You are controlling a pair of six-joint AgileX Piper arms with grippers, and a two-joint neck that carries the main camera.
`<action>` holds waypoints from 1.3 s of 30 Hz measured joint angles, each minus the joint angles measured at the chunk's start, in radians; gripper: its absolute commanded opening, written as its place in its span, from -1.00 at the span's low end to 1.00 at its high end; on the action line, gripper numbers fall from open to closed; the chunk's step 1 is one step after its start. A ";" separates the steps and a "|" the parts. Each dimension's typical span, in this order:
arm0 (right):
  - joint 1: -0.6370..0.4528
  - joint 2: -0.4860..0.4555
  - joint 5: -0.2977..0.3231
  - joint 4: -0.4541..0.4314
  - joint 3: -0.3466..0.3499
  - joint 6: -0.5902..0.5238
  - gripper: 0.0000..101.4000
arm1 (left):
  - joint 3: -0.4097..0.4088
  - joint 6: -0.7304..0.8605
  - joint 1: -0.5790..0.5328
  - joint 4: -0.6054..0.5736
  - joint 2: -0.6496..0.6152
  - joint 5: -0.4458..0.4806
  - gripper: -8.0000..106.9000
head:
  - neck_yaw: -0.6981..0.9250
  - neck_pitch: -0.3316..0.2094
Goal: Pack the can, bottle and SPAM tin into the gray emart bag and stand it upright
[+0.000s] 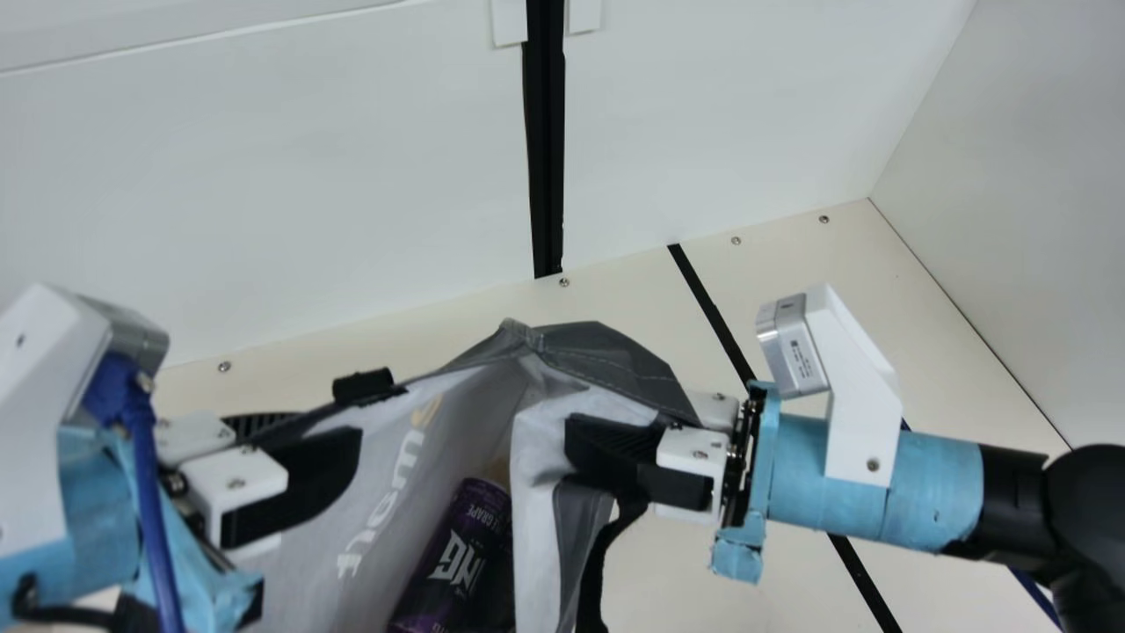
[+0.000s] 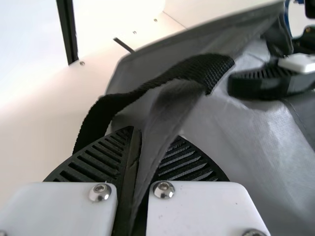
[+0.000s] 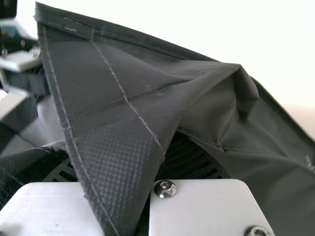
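Behind the cream table (image 1: 668, 589), a white wall (image 1: 264, 193) with a black strip (image 1: 547, 132). Along the left arm (image 1: 88, 492), a blue cable (image 1: 148, 492). In the way of part of the bag (image 1: 387, 466), the left gripper (image 1: 321, 429), pinched on its edge next to a black handle (image 2: 206, 69). At the other side, the right gripper (image 1: 606, 447), squeezed on more of its gray cloth. Between them, the bag's mouth, open upward. Down inside, the purple can (image 1: 453, 563), partly hidden by a fold, its long way slanting, top end up toward the main view's right.
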 measured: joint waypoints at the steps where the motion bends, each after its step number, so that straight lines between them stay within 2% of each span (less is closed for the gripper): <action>1: -0.001 0.009 0.001 -0.004 -0.005 -0.018 -1.00 | -0.012 0.012 0.007 -0.009 0.015 -0.007 -1.00 | 0.000 0.000; 12: -0.036 0.150 0.005 -0.068 -0.112 -0.273 -1.00 | -0.148 0.105 0.035 -0.081 0.191 -0.055 -1.00 | 0.002 0.000; 19: -0.043 0.236 0.001 -0.104 -0.197 -0.438 -1.00 | -0.288 0.142 0.035 -0.102 0.323 -0.052 -1.00 | 0.000 0.000; 32: 0.104 0.401 -0.209 -0.131 -0.267 -0.633 -1.00 | -0.619 0.147 0.039 -0.098 0.609 -0.001 -1.00 | 0.000 0.000; 39: 0.159 0.504 -0.319 -0.150 -0.282 -0.712 -1.00 | -0.732 0.131 0.033 -0.081 0.730 -0.003 -1.00 | 0.000 0.000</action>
